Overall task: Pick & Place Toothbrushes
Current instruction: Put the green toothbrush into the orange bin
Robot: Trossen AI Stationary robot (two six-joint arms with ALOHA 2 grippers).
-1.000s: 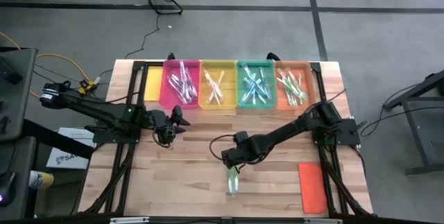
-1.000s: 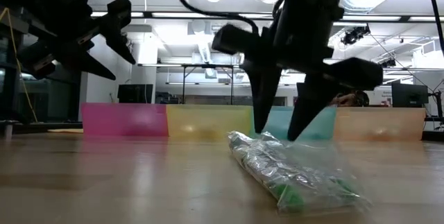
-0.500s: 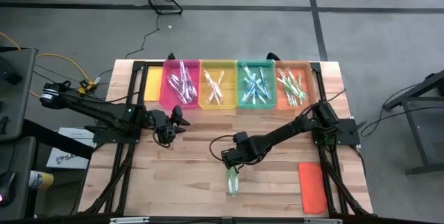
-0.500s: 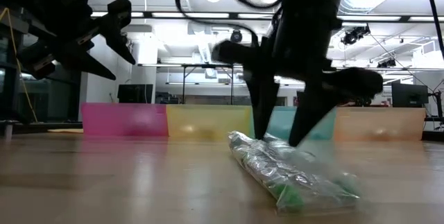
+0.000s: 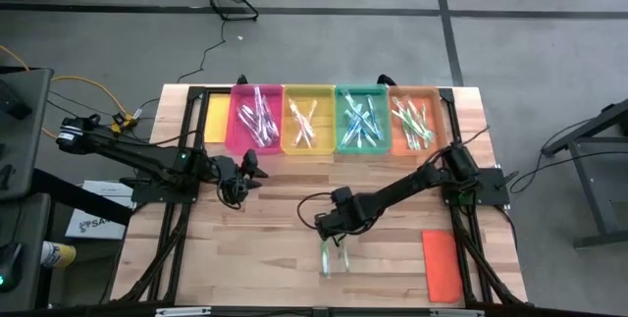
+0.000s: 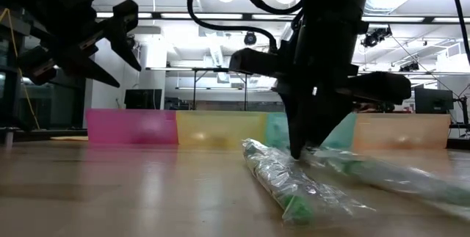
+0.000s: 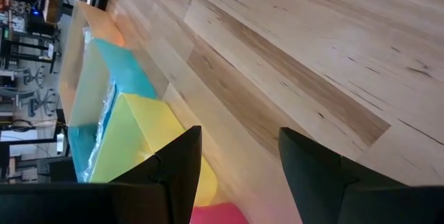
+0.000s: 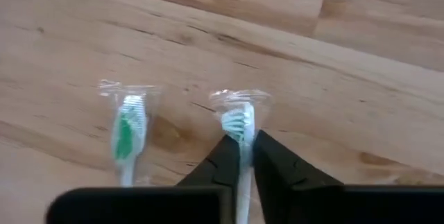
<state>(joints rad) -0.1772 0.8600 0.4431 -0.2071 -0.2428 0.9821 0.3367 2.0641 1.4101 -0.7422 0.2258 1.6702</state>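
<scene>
Two toothbrushes in clear wrappers, white with green, lie on the wood near the table's front middle. My right gripper is shut on the right-hand one, seen between the fingers in the right wrist view. The other toothbrush lies beside it on its side, untouched. My left gripper hangs open above the table's left part, short of the pink tray, with nothing between its fingers. My right gripper pinches the wrapped toothbrush's neck, just behind the bristle head, between its two fingertips. The fingers come from above, slanting down. The head pokes out past the tips, and the handle trails low along the table toward the right.
Four trays stand in a row at the far edge, each holding several toothbrushes: pink, yellow, teal, orange. A flat orange lid lies at the near right. A yellow sheet lies left of the pink tray.
My right gripper has come down a little and shut on one toothbrush. That toothbrush has swung away from the other one, toward the table's right; the two lay together before and now lie splayed apart. The other toothbrush has stayed in place.
</scene>
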